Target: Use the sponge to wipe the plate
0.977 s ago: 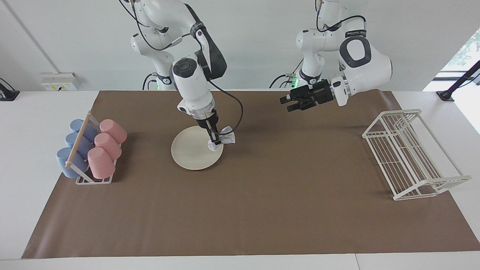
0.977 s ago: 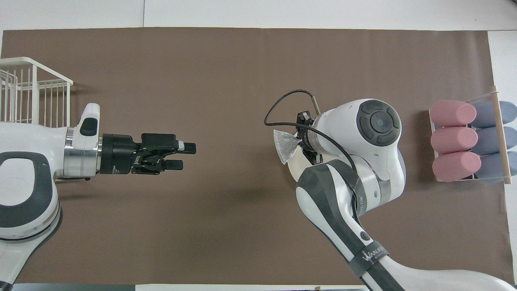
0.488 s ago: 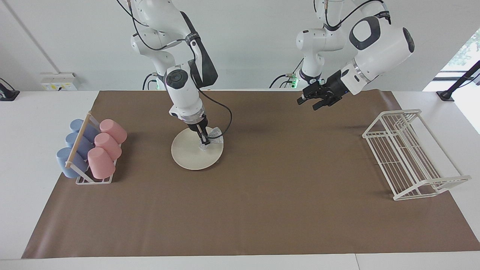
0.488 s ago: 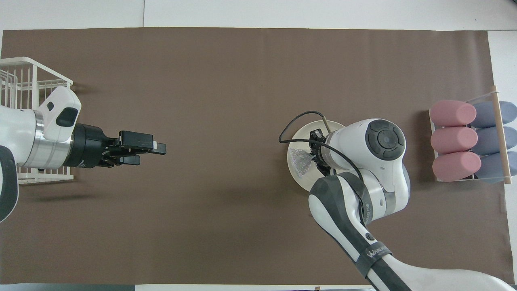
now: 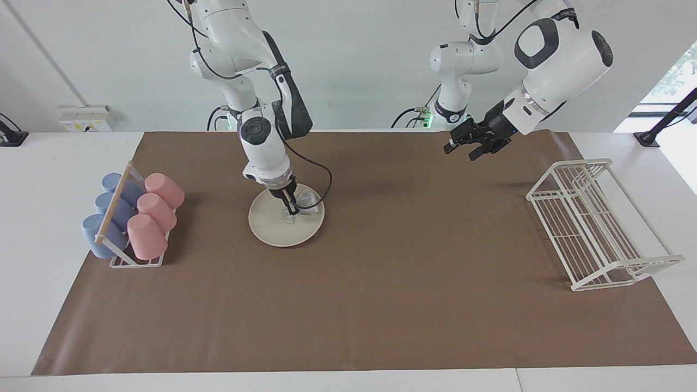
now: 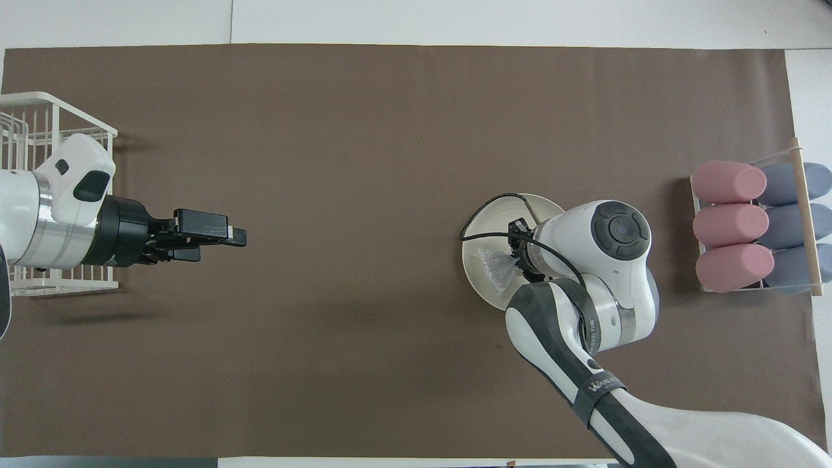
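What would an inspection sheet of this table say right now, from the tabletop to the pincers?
Surface: brown mat on a white table.
Job's things: cream plate flat on the mat; silvery sponge pressed on the plate.
Clutter: rack of pink and blue cups at the right arm's end; white wire rack at the left arm's end.
Pincers: right pincer shut on the sponge; left pincer open, waiting in the air over the mat.
Cables: black cable looping off the right wrist.
Surroundings: white wall, wall socket box.
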`<act>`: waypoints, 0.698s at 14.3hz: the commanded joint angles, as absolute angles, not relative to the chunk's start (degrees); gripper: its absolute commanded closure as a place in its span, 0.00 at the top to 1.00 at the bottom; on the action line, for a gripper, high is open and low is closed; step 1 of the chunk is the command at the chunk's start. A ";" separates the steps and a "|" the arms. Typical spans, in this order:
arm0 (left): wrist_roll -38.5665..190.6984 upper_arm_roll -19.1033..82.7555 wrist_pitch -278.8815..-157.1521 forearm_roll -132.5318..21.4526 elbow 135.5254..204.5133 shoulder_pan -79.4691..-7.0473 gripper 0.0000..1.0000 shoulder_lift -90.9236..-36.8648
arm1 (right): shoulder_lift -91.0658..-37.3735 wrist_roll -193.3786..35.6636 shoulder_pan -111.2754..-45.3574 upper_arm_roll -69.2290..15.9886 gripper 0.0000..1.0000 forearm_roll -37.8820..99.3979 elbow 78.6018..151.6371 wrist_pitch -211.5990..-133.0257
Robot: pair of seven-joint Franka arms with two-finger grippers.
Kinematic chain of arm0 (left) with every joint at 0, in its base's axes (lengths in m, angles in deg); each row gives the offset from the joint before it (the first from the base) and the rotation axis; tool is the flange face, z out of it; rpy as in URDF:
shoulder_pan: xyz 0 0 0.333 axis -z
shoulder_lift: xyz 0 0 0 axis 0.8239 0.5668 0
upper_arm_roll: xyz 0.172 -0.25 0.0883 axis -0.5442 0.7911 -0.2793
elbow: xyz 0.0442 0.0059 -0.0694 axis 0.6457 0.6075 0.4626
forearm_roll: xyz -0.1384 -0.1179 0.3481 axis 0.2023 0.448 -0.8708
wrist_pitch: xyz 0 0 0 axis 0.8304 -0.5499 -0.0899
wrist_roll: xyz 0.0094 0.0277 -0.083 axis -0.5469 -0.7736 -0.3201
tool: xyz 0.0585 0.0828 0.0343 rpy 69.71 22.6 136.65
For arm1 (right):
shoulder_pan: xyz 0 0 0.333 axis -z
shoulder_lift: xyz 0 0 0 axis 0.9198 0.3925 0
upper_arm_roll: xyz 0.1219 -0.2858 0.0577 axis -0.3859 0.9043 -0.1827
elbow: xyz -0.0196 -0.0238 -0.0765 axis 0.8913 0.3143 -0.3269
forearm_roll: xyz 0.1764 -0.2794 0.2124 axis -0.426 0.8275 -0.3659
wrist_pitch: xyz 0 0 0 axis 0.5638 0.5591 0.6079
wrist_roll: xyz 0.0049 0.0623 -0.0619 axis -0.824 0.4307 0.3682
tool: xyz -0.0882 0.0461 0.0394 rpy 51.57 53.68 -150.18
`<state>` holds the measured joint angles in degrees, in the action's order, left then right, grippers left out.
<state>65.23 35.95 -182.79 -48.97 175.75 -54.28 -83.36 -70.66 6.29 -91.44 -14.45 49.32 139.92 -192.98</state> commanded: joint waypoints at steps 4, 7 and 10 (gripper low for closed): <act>65.81 36.27 -181.85 -50.44 174.99 -54.77 1.00 -83.53 | -70.95 -10.11 -82.54 -15.02 0.00 49.04 142.41 -194.11; 65.81 36.27 -181.85 -50.44 174.99 -54.77 1.00 -83.45 | -71.04 -8.12 -83.67 -15.11 0.00 48.96 142.41 -194.02; 65.81 36.27 -181.85 -50.44 174.99 -54.77 1.00 -83.45 | -70.86 0.56 -89.89 -15.20 0.00 48.25 142.50 -194.90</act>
